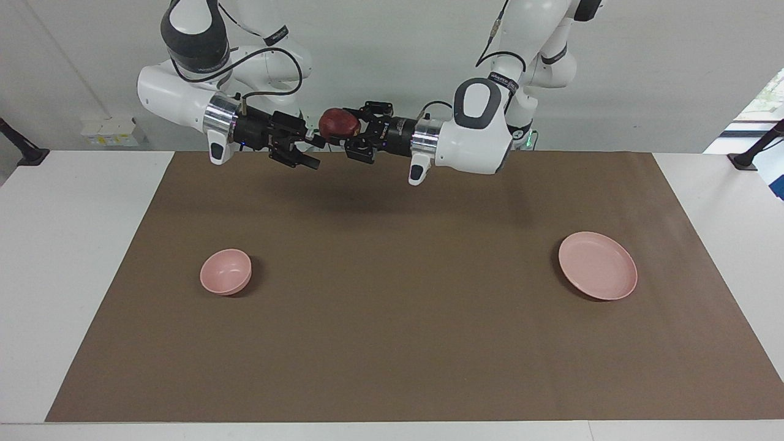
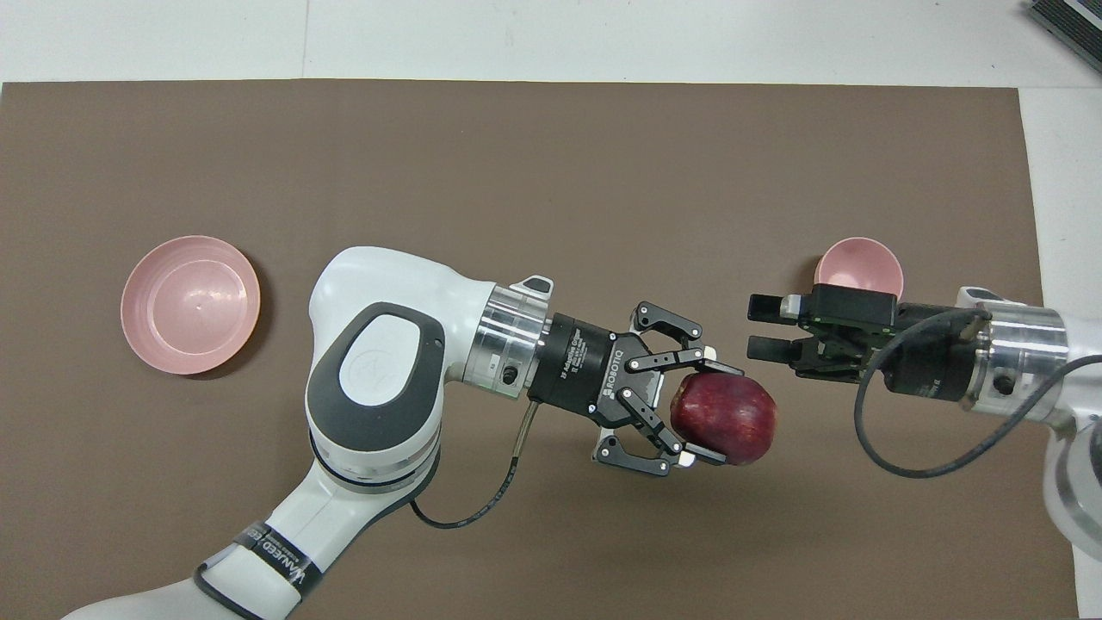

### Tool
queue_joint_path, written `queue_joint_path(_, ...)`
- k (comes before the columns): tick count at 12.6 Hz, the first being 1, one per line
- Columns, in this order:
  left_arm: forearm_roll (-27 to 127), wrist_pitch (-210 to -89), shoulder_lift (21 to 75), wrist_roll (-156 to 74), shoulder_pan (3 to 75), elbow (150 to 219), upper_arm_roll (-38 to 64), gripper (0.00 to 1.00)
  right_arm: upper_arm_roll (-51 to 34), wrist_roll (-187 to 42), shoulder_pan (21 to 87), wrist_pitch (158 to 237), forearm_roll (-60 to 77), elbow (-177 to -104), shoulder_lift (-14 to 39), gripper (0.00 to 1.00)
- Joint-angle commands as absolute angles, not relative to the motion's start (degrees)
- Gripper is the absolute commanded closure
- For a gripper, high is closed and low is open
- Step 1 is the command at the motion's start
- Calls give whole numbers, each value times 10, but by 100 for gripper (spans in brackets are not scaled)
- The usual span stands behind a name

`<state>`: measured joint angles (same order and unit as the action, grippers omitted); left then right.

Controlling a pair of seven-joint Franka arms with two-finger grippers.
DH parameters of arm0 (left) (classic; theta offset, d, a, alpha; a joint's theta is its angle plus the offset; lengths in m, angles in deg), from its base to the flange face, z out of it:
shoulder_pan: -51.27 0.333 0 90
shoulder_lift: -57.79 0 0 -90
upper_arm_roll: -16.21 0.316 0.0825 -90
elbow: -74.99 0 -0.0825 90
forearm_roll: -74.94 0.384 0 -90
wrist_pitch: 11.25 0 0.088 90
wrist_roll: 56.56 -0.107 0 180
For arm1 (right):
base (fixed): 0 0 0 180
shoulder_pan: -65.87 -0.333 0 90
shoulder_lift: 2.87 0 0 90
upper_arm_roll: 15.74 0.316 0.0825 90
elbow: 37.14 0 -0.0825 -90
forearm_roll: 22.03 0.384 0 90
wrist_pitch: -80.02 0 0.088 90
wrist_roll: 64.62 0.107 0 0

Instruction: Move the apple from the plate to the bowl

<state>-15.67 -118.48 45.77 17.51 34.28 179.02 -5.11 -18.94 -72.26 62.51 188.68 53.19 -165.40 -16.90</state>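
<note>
The left gripper (image 2: 702,418) is clenched on the apple (image 2: 723,419), holding it in the air over the mat (image 1: 392,343) between the plate (image 1: 598,265) and the bowl (image 1: 225,271). The right gripper (image 2: 762,336) hangs just beside the apple, fingers spread and not on it. This looks like a mid-air handover: next, the right fingers must close around the apple before the left lets go.

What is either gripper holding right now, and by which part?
The left gripper holds the apple by its sides, one finger on each, up in the air over the mat. The right gripper is open and holds nothing.
</note>
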Motion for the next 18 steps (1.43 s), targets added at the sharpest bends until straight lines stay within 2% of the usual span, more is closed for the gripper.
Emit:
queue_joint_path(1,-177,-1220,466,184,329,1797,-55,100,-189,-757,632,1880,551,-1698,-205,0)
queue_joint_path(7,-200,-1363,458,182,319,1790,-74,100,-189,-753,646,1850,551,-1710,-218,0)
queue_joint_path(15,-211,-1386,452,181,317,1776,-109,100,-189,-753,644,1851,540,-1714,-220,0)
queue_joint_path(18,-210,-1387,452,181,318,1776,-109,100,-189,-753,641,1852,540,-1714,-219,5)
